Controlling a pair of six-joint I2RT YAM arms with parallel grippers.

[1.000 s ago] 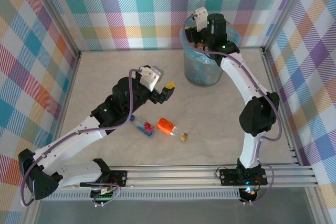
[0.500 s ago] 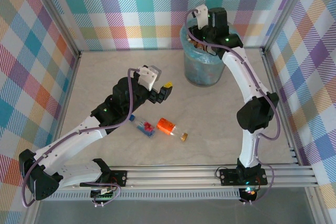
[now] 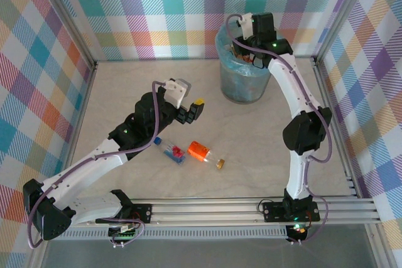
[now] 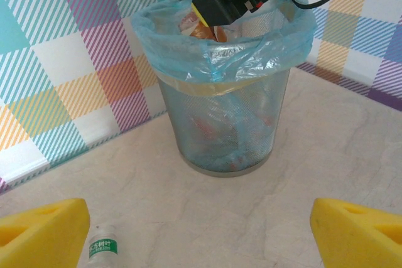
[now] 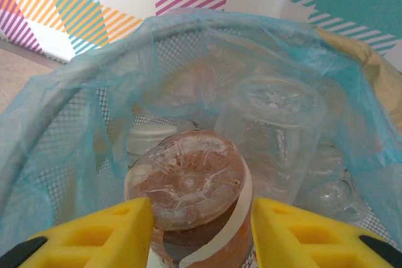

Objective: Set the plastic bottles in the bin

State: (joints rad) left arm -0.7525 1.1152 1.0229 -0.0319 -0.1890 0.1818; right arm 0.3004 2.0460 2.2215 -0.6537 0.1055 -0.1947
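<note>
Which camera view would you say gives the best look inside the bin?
The right wrist view: it looks down into the bin onto a brownish bottle and a clear bottle. The left wrist view shows its side, contents blurred through mesh and bag. In the top view the right arm partly covers its mouth.

You're looking at a robot lab test cell: aluminium extrusion rails (image 3: 251,208) frame a marble-look tabletop (image 3: 125,86). Plaid printed backdrop panels (image 3: 157,10) wall it in. The left arm (image 3: 94,161) and right arm (image 3: 294,92) are bolted to the front rail.
</note>
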